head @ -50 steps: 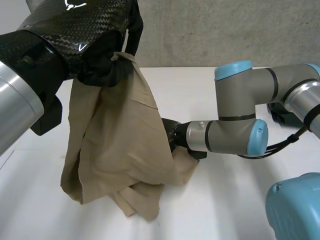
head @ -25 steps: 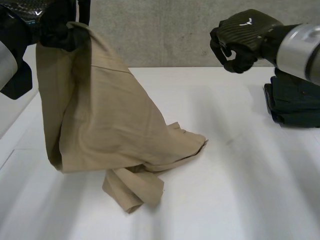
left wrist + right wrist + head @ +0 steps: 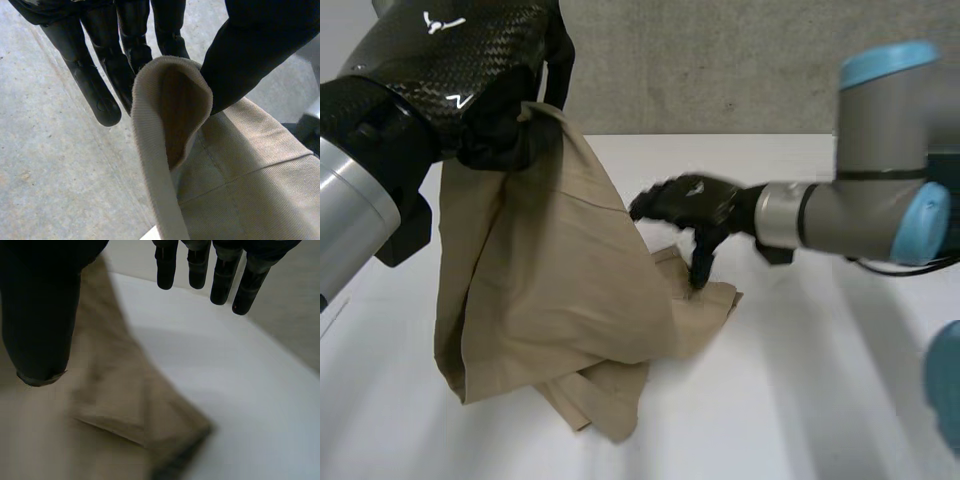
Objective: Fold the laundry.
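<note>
A beige garment (image 3: pixel 560 290) hangs from my left hand (image 3: pixel 490 110), which is raised above the table's left side. Its lower part lies bunched on the white table (image 3: pixel 820 380). In the left wrist view a rolled edge of the beige garment (image 3: pixel 170 115) is pinched between the thumb and the fingers (image 3: pixel 95 85). My right hand (image 3: pixel 685 205) reaches in from the right, open, with one fingertip pointing down at the garment's low right corner (image 3: pixel 715 300). In the right wrist view its fingers (image 3: pixel 220 280) are straight and spread from the thumb above the beige garment (image 3: pixel 115 410), holding nothing.
A grey concrete wall (image 3: pixel 740 60) stands behind the table. My right forearm (image 3: pixel 850 215) crosses the table's right half at mid height. Bare white tabletop (image 3: pixel 240 390) lies to the right of the garment.
My right hand, raised and curled half a second ago, has come down to the garment's right corner and opened. My left hand has shifted right with the garment still held.
</note>
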You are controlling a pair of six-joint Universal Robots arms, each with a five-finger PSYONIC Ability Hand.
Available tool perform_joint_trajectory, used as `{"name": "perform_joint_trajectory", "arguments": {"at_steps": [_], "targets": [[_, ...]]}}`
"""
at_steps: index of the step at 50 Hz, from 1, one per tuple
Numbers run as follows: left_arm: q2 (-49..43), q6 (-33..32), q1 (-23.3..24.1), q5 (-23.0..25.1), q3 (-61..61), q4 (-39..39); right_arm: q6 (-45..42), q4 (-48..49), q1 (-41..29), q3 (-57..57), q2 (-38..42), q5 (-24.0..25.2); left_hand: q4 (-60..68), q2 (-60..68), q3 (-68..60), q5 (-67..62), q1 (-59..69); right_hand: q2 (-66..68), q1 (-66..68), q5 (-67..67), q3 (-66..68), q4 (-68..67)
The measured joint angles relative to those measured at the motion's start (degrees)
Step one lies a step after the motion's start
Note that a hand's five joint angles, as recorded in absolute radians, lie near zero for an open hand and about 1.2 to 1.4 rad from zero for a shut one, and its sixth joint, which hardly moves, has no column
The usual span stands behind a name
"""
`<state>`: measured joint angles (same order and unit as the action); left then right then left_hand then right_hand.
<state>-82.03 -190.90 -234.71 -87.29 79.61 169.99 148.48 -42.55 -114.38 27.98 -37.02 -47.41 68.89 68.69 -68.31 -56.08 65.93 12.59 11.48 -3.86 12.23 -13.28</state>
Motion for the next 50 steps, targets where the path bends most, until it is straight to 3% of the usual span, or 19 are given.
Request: {"name": "perform_joint_trajectory", "arguments": {"at_steps": [4,12,13,15,16,22,27,32,43,49,50], "targets": [[-0.23,-0.01,-0.02,0.02,0.33,0.13,-0.71,-4.18,-2.53,-2.81,4.79,4.1,0.0,0.0,0.0,0.0,0.0,0.0,0.0,0.0,0.0,0.0],[-0.87,-0.08,-0.13,0.05,0.26,0.21,-2.46,-5.78,-6.01,-3.59,9.06,4.91,0.01,0.0,0.0,0.0,0.0,4.51,4.6,-3.89,4.79,-3.85],[-0.94,-0.08,-0.13,0.05,0.22,0.23,-2.68,-5.62,-6.48,-3.94,9.66,4.79,0.01,0.0,0.0,0.0,0.0,23.96,17.68,-21.7,23.88,-22.72],[-0.96,-0.09,-0.14,0.06,0.17,0.25,-2.69,-5.56,-6.56,-4.16,9.78,4.74,0.01,0.0,0.0,0.0,0.0,23.96,17.68,-21.7,23.88,-22.72],[-0.99,-0.09,-0.14,0.07,0.03,0.29,-2.29,-4.94,-6.81,-6.04,10.12,4.11,0.01,0.0,0.0,0.0,0.0,49.01,35.91,-45.04,48.55,-47.54],[-1.04,-0.09,-0.4,-0.02,-0.66,0.36,3.07,-1.33,-6.21,-13.49,7.62,-0.88,0.01,0.0,0.0,0.0,0.0,54.84,44.73,-52.91,55.46,-54.74],[-0.98,-0.07,-1.07,-0.16,-1.55,0.67,7.47,3.04,-2.71,-14.49,1.41,-6.62,0.01,0.0,0.0,0.0,0.0,54.84,45.66,-53.07,55.46,-54.75],[-0.69,-0.03,-2.84,-0.21,-2.12,0.95,8.81,6.22,2.59,-7.72,-8.9,-11.13,0.02,0.0,0.0,0.0,0.0,54.84,45.97,-53.53,55.46,-54.77],[0.1,0.24,-5.98,-0.1,-1.52,0.92,7.82,13.67,7.22,22.46,-35.7,-12.33,0.02,0.0,0.0,0.0,0.0,54.84,45.97,-53.57,55.46,-54.8],[0.14,0.33,-5.43,-0.04,-1.1,0.83,7.92,16.3,8.39,30.96,-42.95,-12.15,0.02,0.0,0.0,0.0,0.0,54.84,45.97,-53.57,55.46,-54.8],[0.18,0.33,-4.95,-0.01,-0.79,0.82,7.92,16.39,8.43,31.87,-42.62,-12.11,0.02,0.0,0.0,0.0,0.0,45.54,35.78,-44.61,46.17,-45.53]]}}
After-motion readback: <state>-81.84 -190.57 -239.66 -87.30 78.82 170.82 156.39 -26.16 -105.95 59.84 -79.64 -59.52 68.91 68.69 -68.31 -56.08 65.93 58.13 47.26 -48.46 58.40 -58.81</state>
